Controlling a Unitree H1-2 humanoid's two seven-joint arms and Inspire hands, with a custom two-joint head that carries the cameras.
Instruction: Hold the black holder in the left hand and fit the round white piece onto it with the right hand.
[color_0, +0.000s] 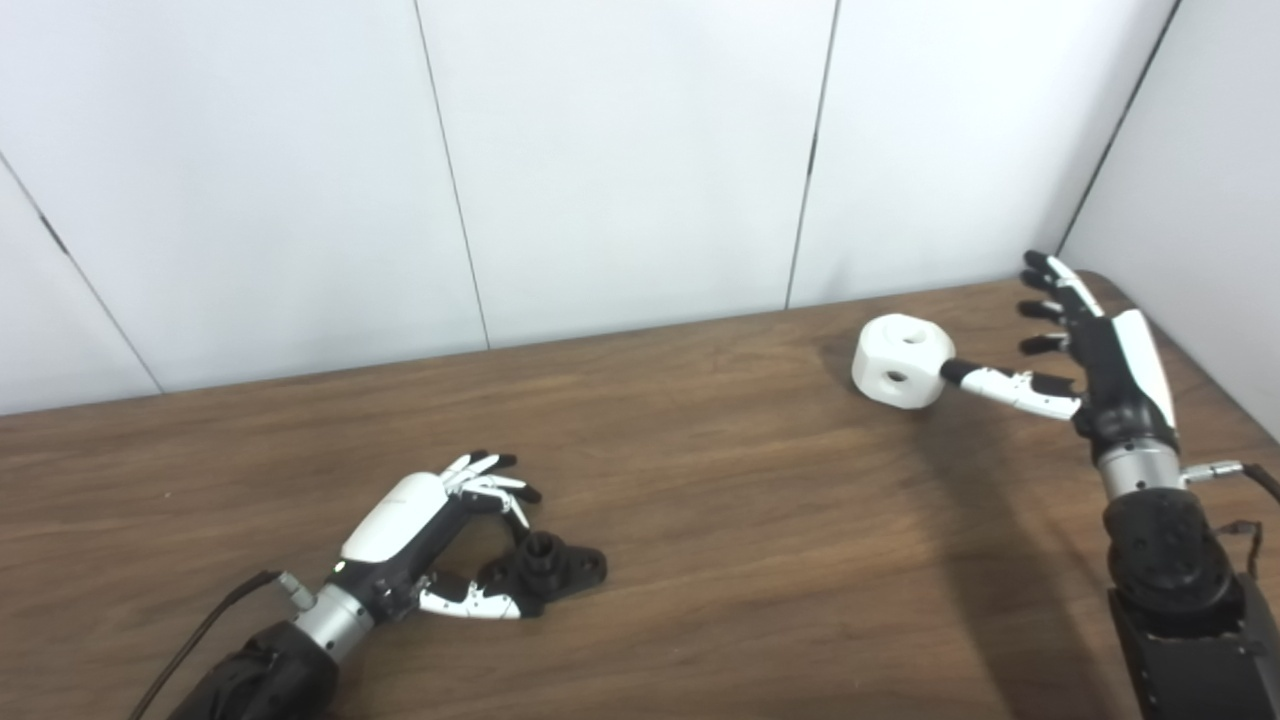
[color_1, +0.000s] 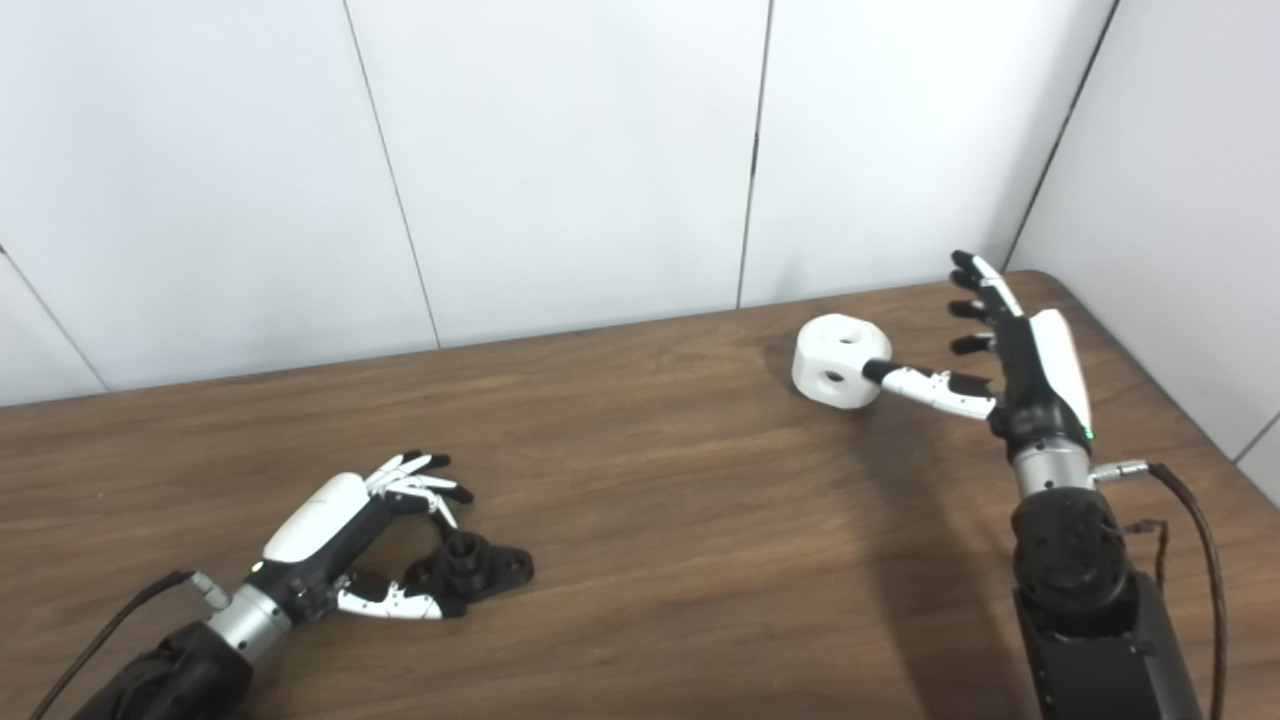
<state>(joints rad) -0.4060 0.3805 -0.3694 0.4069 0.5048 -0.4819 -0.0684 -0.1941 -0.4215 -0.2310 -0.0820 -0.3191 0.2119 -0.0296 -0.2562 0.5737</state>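
Since the round white piece (color_0: 902, 361) looks like hard, light plastic with smooth faces and holes, I'd pinch it across opposite flats so it doesn't skate on the tabletop (color_0: 720, 480). It sits far right; the right hand (color_0: 1090, 350) is spread open, thumb tip in front of it, not touching. The left hand (color_0: 440, 545) curls loosely around the black holder (color_0: 555, 570), not clamped yet.

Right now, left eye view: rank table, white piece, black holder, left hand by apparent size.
1. Table, by far the largest.
2. Left hand.
3. White piece and black holder: look about alike. The holder is nearer the camera and partly hidden by the fingers, so I won't rank these two.
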